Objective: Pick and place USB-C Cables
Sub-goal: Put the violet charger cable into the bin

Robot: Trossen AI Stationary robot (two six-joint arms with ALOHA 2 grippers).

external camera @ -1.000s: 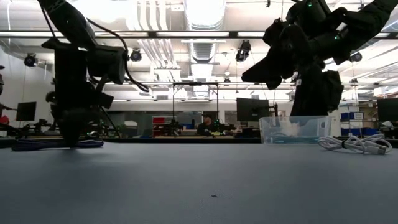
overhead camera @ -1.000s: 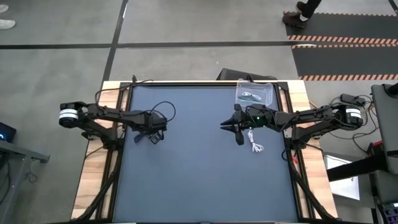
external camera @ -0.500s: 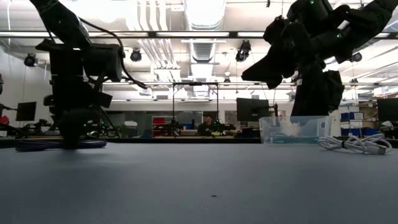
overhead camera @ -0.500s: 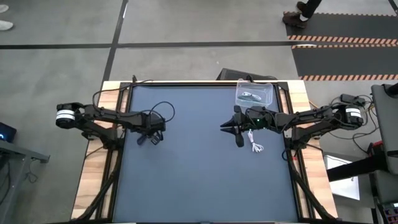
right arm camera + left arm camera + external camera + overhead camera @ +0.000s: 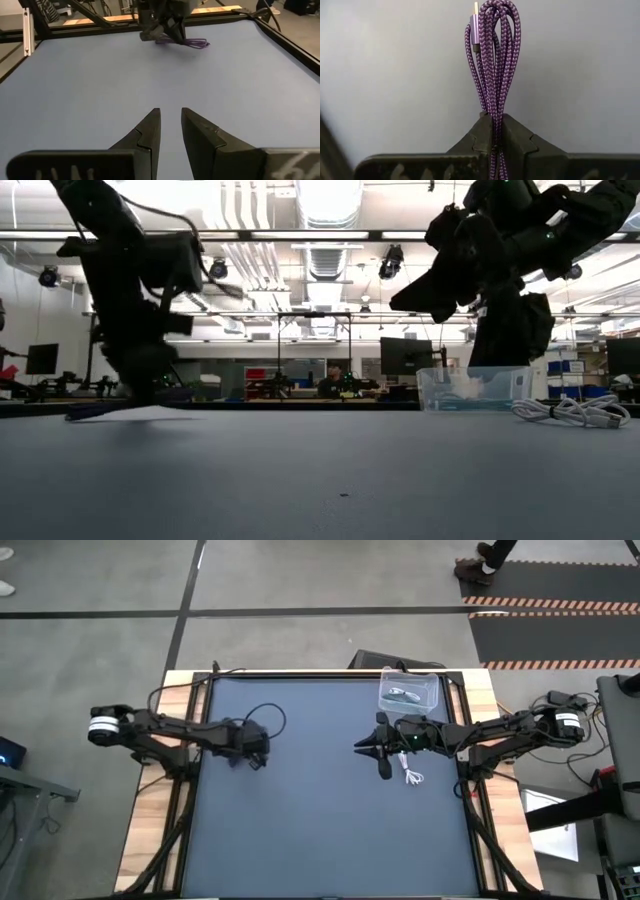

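Observation:
My left gripper [image 5: 240, 754] is shut on a dark purple braided USB-C cable [image 5: 495, 55] at the table's left side. The low view shows this cable [image 5: 110, 413] slanting down to the table. My right gripper [image 5: 170, 127] hangs above the table's right half, open, with nothing between its fingers. A white cable [image 5: 410, 772] lies coiled on the table just beside it, toward the near right. The clear bin [image 5: 410, 692] at the far right edge holds more cables. My left gripper pinches the folded purple bundle [image 5: 494, 114] between its two fingers, several strands together. The strands run along the fingers, and the looped end with a plug [image 5: 475, 22] reaches out past the tips. The fingers slant downward. The cable's outer end [image 5: 75, 416] rests on the table.
The dark table top [image 5: 310, 820] stretches bare between the arms and toward the near edge. Black frame rails [image 5: 280, 35] border it. Beyond the table, a person [image 5: 331, 378] sits far back in the room.
My left gripper has shut on the purple cable and tipped less steeply. The part of the cable at the fingers has come up slightly, while its outer end stays on the table. My right gripper has kept its place.

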